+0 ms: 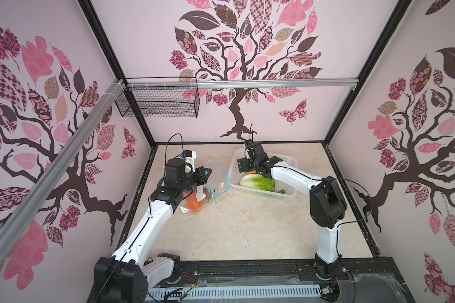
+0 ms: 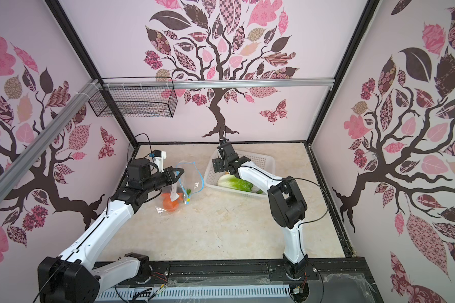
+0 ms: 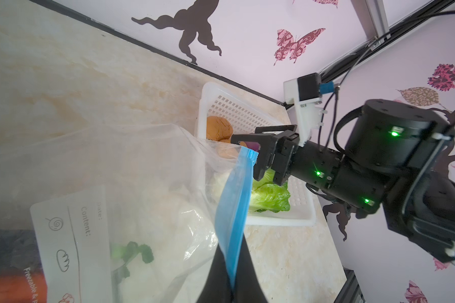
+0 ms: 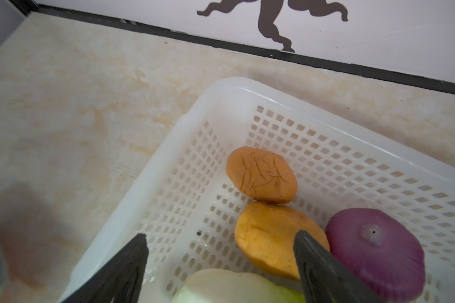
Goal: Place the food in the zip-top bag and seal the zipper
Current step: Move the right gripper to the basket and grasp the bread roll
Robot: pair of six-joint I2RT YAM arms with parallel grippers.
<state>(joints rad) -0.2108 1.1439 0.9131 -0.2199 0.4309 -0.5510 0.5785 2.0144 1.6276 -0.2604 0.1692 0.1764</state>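
Left tool [image 3: 230, 265] clamped on blue zipper [image 3: 234, 204], lifting edge of clear zip-top bag [image 3: 142, 162]; orange pumpkin [image 1: 194, 204] inside bag, below tool. Right tool [image 4: 221, 236] jaws wide, holding nothing, hovering over white basket [image 4: 326, 147]; potato [image 4: 268, 236] beneath one finger, purple onion [image 4: 373, 251] beside it, cabbage [image 4: 234, 286] under tool
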